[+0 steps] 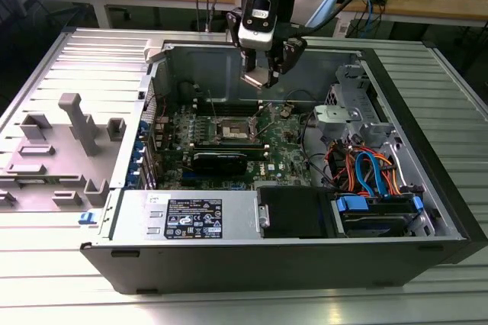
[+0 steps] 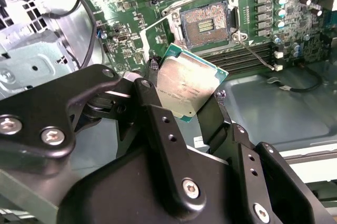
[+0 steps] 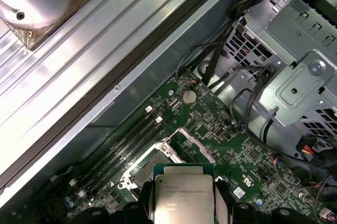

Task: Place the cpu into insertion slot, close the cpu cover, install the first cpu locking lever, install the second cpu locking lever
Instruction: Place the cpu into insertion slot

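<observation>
Currently the gripper hangs above the insertion slot, well clear of it, inside the open computer case that lies on its side on the ribbed tabletop. Its two black fingers pinch the cpu by two opposite edges. The chip's silver-grey metal top faces the camera in both wrist views, and in the second wrist view it sits at a slant to the slot. The cpu is apart from the slot and touches only the fingers.

The slot is set in the green board with its field of contacts exposed. Long black memory strips run just beside it. In the first wrist view the cpu cover stands swung up off the slot along one of its sides. A thin wire lever is released, slanting away from a corner of the slot over the memory strips. A grey metal drive cage with bundled cables sits well apart from the slot.
</observation>
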Action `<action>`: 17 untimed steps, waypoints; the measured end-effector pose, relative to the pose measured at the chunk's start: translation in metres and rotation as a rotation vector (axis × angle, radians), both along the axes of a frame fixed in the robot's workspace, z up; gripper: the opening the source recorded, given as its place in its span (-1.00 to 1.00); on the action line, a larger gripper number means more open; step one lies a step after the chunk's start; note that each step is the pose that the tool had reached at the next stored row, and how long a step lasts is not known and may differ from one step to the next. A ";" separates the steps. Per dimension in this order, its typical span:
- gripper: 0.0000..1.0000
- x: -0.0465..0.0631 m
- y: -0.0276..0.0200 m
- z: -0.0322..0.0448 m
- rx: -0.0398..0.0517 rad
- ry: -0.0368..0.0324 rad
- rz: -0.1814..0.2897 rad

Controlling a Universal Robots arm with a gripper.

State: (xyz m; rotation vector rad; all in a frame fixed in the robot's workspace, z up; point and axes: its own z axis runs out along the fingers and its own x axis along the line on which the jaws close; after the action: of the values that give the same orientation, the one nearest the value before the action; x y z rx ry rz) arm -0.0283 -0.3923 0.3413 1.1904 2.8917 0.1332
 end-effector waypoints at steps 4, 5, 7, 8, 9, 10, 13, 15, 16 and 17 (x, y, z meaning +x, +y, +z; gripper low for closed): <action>0.08 0.000 0.0000 -0.0001 0.0000 -0.0002 0.000; 0.08 0.000 0.0000 -0.0001 0.0000 -0.0001 0.000; 0.08 0.000 0.0000 -0.0001 0.0001 -0.0001 0.000; 0.08 0.000 0.0000 -0.0001 0.0000 -0.0002 0.000; 0.08 0.000 0.0000 -0.0001 0.0001 -0.0001 0.000; 0.08 0.000 0.0000 -0.0001 0.0001 -0.0001 0.000; 0.08 0.000 -0.0001 -0.0001 0.0000 -0.0001 0.000; 0.08 0.000 -0.0002 -0.0002 -0.0003 -0.0001 -0.009; 0.08 0.000 -0.0001 -0.0007 -0.0001 -0.0001 -0.026; 0.08 0.000 -0.0001 -0.0012 -0.0001 -0.0001 -0.040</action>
State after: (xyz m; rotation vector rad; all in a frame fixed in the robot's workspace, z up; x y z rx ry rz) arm -0.0280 -0.3924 0.3402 1.2472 2.8657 0.1327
